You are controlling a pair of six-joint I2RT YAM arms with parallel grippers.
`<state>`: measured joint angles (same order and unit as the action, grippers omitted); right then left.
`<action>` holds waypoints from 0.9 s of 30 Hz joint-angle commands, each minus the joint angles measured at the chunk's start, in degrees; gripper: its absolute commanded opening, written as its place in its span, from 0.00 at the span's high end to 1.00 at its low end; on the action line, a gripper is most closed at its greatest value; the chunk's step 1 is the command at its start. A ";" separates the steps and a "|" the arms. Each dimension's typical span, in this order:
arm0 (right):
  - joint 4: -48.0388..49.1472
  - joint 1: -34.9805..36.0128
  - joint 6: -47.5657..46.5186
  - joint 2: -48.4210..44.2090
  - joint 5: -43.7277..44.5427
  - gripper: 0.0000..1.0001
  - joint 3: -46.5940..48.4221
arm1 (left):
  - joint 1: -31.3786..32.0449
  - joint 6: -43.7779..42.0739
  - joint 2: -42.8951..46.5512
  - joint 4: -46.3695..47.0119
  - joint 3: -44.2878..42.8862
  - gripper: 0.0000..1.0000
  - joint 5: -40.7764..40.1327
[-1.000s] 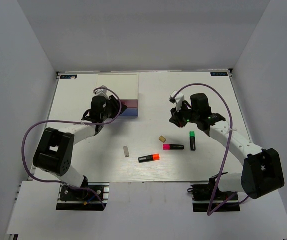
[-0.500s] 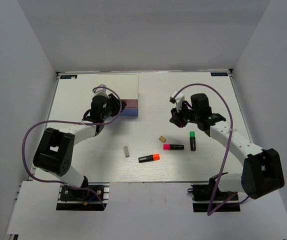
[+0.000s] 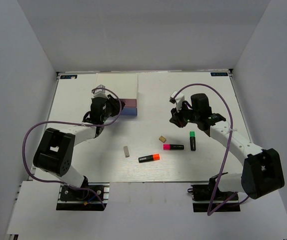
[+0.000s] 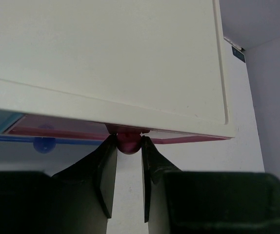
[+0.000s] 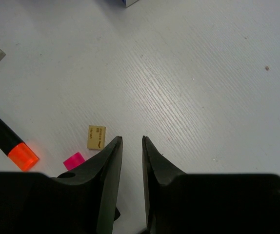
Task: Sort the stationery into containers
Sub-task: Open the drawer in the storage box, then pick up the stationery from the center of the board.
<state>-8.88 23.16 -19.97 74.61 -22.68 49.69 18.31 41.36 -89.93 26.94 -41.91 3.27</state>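
My left gripper is shut on the pink knob of the pink drawer, just under the box's cream top. From above, the left gripper sits at the front of the box. A blue knob shows lower left. My right gripper hangs open over bare table, a little right of the tan block. On the table lie the orange highlighter, pink highlighter, green highlighter, tan block and grey eraser.
The white table is closed in by grey walls at the back and both sides. The right gripper is above the table, just up and right of the tan block. A purple cable loops over each arm.
My left jaws have closed in onto the pink knob. The right arm and the stationery have not moved.
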 commanded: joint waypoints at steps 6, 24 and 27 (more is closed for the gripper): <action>1.06 -0.48 -0.51 -0.52 -1.05 0.68 -0.12 | 1.73 -0.58 4.85 1.80 7.45 0.84 2.27; -5.78 0.22 -4.37 4.66 -8.96 0.46 2.52 | 2.79 -1.72 13.47 -6.37 10.71 0.25 2.26; -8.50 0.83 -5.69 7.39 -9.84 0.45 4.00 | 2.79 -3.04 14.42 -8.73 10.01 0.21 2.88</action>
<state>-13.63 23.29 -23.00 80.20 -29.36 50.48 20.84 40.36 -77.32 21.63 -29.54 4.62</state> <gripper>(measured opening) 0.547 0.765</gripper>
